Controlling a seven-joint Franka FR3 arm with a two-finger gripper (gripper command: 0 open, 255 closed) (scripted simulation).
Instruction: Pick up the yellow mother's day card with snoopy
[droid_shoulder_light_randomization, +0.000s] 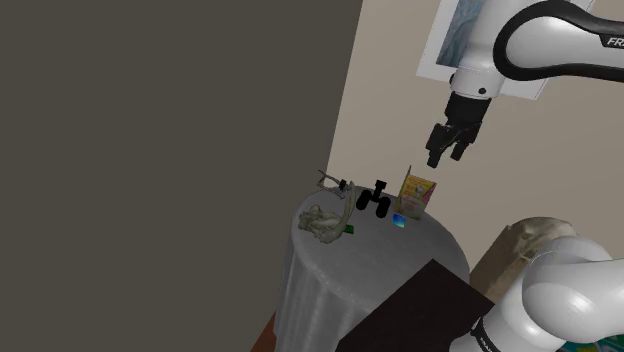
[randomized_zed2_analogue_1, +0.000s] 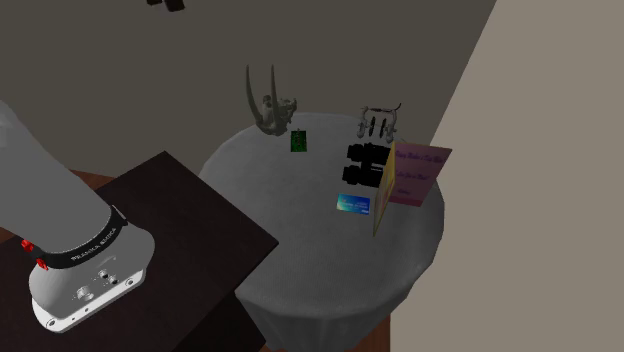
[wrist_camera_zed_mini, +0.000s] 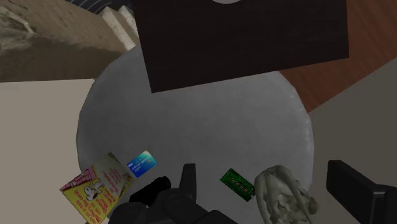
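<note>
Corner of beige and dark grey walls; round table (droid_shoulder_light_randomization: 372, 282) under a grey cloth, next to the dark brown stand (droid_shoulder_light_randomization: 425, 305).

Items I log on the table:
- yellow Snoopy card (wrist_camera_zed_mini: 97, 189), standing open near the edge by the beige wall (pink inside, per the second exterior view)
- blue card (wrist_camera_zed_mini: 140, 163), flat, just beside it
- black object (droid_shoulder_light_randomization: 375, 199), which I cannot identify
- small green circuit board (wrist_camera_zed_mini: 237, 184)
- pale bony piece (wrist_camera_zed_mini: 284, 196)

Pincer (droid_shoulder_light_randomization: 446, 157): fingers spread wide, holding nothing, high in the air, well off to the side of the Snoopy card and clear of it.
</note>
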